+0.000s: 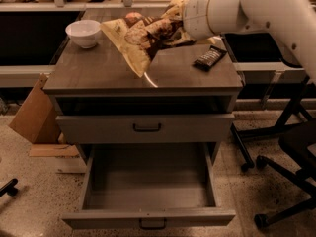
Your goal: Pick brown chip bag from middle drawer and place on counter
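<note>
The brown chip bag (140, 36) hangs in the air over the counter (103, 70), its pale lower corner pointing down toward the counter's front. My gripper (174, 27) is at the end of the white arm (247, 6), which reaches in from the upper right. It holds the bag by its right end and the bag covers its fingers. The middle drawer (148, 181) is pulled wide open below and I see nothing inside it. The handled drawer above it (147, 128) is closed.
A white bowl (84, 32) stands at the counter's back left. A small dark candy bar (209, 58) lies at the counter's right. A reddish fruit (132, 18) peeks out behind the bag. A cardboard piece (32, 115) leans at the cabinet's left. A chair base (281, 181) stands at the right.
</note>
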Action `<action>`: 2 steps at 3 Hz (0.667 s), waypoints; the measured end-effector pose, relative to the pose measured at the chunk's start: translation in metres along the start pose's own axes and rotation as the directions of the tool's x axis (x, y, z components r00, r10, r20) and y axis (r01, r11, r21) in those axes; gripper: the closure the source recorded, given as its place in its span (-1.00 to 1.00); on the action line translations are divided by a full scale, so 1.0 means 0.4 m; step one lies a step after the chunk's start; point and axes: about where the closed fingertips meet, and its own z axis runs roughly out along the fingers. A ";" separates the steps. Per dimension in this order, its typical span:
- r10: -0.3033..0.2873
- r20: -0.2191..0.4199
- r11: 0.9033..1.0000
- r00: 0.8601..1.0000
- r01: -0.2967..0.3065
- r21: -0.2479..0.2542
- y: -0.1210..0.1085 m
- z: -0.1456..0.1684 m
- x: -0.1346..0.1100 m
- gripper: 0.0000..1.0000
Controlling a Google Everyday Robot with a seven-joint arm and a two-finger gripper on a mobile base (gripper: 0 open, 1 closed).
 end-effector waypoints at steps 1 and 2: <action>0.044 -0.004 0.998 0.999 -0.044 0.037 -0.027 0.081 0.036 1.00; 0.080 -0.010 0.995 0.997 -0.080 0.066 -0.048 0.151 0.068 1.00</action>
